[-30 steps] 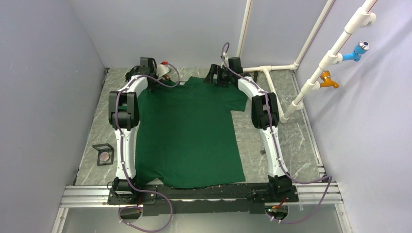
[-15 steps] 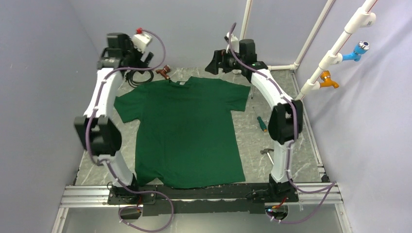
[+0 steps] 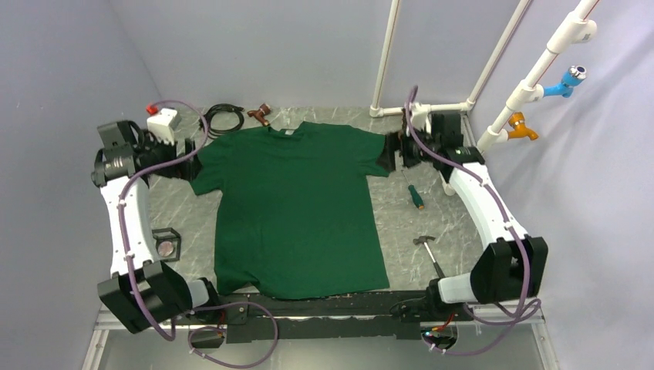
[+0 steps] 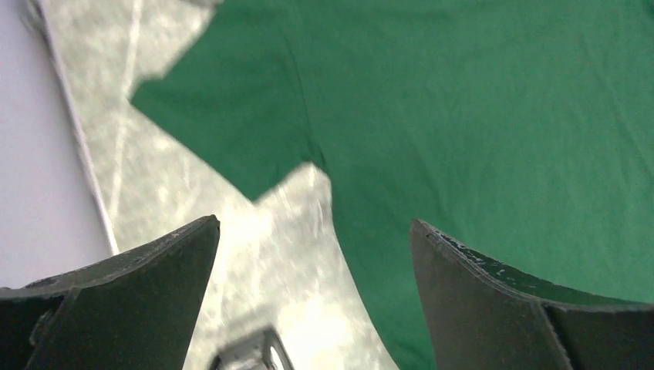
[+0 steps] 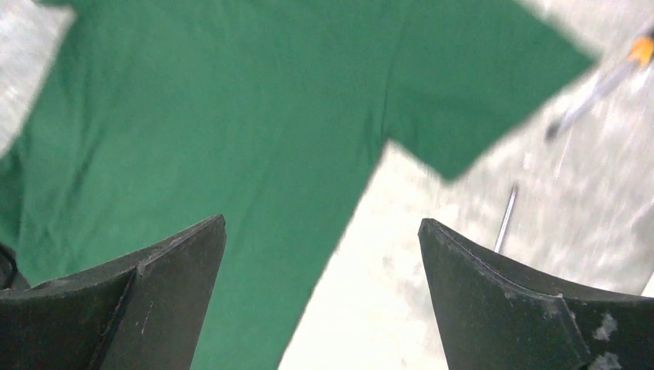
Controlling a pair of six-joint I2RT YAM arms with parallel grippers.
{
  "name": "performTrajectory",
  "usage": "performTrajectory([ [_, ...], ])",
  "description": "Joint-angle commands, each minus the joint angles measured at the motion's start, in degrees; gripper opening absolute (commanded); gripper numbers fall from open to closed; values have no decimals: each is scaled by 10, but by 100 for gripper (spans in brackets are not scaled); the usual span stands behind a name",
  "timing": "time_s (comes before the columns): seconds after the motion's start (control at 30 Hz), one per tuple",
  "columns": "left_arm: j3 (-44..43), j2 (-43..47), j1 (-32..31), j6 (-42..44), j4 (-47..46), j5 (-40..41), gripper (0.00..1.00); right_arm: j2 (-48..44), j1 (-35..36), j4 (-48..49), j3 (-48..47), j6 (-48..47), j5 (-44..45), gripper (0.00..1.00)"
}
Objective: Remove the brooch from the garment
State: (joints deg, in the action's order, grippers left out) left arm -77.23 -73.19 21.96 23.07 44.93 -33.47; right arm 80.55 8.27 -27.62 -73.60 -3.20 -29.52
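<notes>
Garment of dark green cloth (image 3: 301, 208) lies flat; left end effector (image 4: 312, 231) and right end effector (image 5: 322, 223) gape empty; pinkish round brooch (image 3: 166, 247) seemingly lower left.

Arms bowed outward — left gripper (image 4: 312, 231) and right gripper (image 5: 322, 225) each spread wide, facing inward.

Left pincer (image 3: 185, 159) swung out to garment (image 3: 297, 208) sleeve; right pincer (image 3: 391, 153) likewise.

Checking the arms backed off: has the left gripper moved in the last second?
Yes. Seen from above, the left gripper has swung left and towards the bases, off the garment's collar end, closer to the small black frame.
</notes>
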Motion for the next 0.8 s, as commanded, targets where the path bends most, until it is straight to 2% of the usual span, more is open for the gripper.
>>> performTrajectory([
  [0.0, 83, 80, 22, 16, 27, -23, 99, -78, -21, -31, 108, -30, 23, 100],
  [0.17, 154, 147, 22, 10, 19, -27, 99, -149, -40, -22, 184, -30, 29, 100],
  [0.4, 212, 159, 23, 15, 18, -13, 99, -182, -48, -16, 226, -35, 50, 100],
  [0.77, 214, 152, 23, 10, -3, 18, 100, -177, -51, 2, 237, -29, 72, 100],
])
